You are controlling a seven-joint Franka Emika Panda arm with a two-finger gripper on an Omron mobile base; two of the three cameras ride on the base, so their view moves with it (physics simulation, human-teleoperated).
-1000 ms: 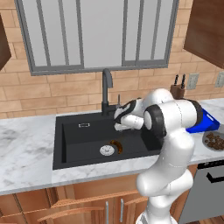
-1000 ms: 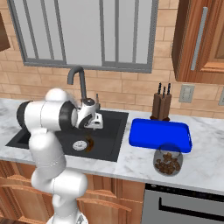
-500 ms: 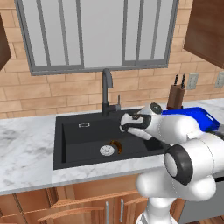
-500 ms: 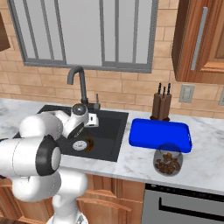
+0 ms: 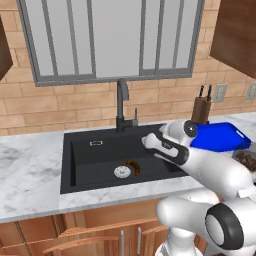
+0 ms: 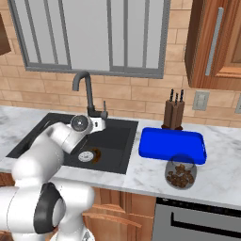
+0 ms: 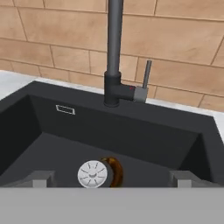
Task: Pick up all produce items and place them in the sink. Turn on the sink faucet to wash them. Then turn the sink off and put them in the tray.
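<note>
The produce item point(image 7: 115, 171), a small curved dark brown piece, lies on the floor of the black sink point(image 5: 95, 159) against the round silver drain point(image 7: 92, 173); it shows too as the produce item point(image 5: 134, 167) and the produce item point(image 6: 96, 154). My gripper point(image 7: 113, 180) hangs open above the basin's right half, pointing at the back wall, its fingertips point(image 7: 42, 178) far apart and holding nothing. The hand point(image 5: 149, 142) sits just right of the sink faucet point(image 5: 121, 102). The faucet's thin lever point(image 7: 147, 72) stands upright. No water runs. The blue tray point(image 6: 172, 145) sits right of the sink.
A knife block point(image 6: 173, 113) stands by the brick wall behind the tray. A round grey dish of brown lumps point(image 6: 180, 175) sits in front of the tray near the counter edge. Marble counter point(image 5: 30, 170) stretches left of the sink.
The hand has dropped a little from the faucet base toward the basin and moved right. The arm's elbow has swung down and back. The produce has stayed by the drain.
</note>
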